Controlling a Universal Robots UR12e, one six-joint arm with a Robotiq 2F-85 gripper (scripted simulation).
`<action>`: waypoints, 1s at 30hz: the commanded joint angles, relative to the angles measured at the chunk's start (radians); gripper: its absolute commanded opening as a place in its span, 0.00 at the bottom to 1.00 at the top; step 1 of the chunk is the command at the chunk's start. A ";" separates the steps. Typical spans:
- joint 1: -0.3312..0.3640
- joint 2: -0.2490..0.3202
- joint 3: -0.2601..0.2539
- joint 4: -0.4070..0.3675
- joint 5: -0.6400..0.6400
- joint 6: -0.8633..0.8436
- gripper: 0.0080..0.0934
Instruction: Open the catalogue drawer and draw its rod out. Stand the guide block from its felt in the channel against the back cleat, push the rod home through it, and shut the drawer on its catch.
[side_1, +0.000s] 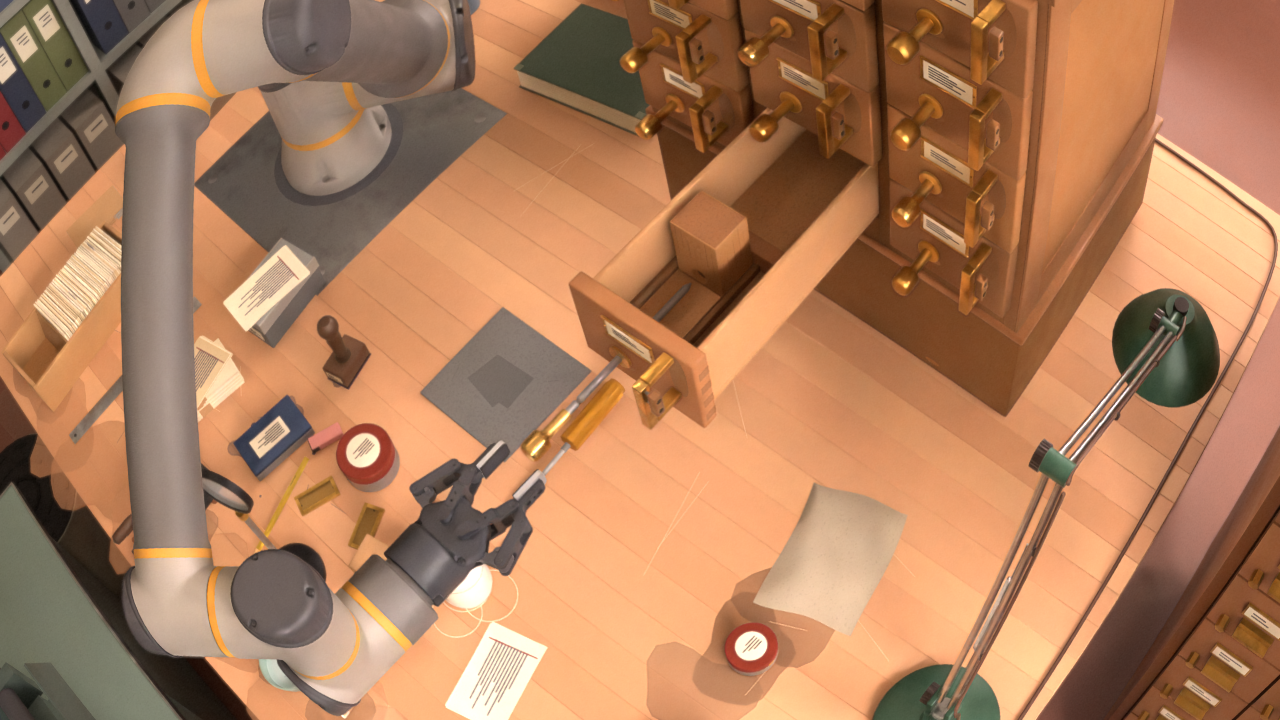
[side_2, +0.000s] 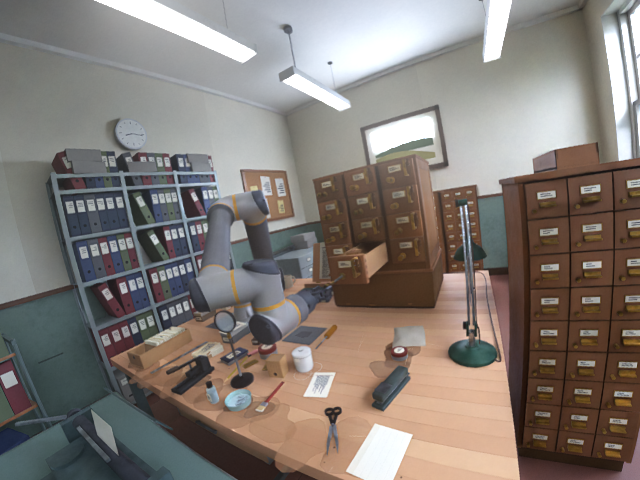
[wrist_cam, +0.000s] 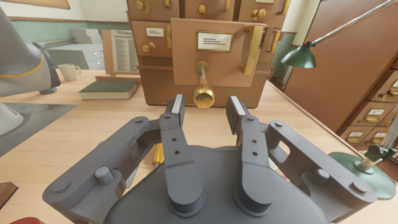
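Observation:
The rod's brass knob (wrist_cam: 203, 94) points at me just beyond my fingertips, and the rod (side_1: 573, 407) sticks out of the open drawer's front (side_1: 646, 358), partly drawn. My gripper (side_1: 510, 470) (wrist_cam: 205, 109) faces the knob from the desk side, open and empty. The drawer (side_1: 716, 260) (side_2: 356, 261) stands pulled out of the cabinet. The wooden guide block (side_1: 709, 240) stands upright in the drawer's channel, with the rod's tip short of it. The grey felt (side_1: 506, 378) lies empty on the desk left of the drawer front.
A yellow-handled screwdriver (side_1: 582, 421) lies on the desk right beside the rod and under my fingers. A red tin, brass clips and a stamp (side_1: 342, 351) sit to the left. A green lamp (side_1: 1164, 345) stands on the right.

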 joint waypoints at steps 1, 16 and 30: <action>0.001 -0.002 0.001 -0.001 0.001 0.000 0.52; 0.019 -0.023 0.038 -0.017 0.019 0.000 0.52; 0.026 -0.030 0.052 -0.023 0.025 0.000 0.52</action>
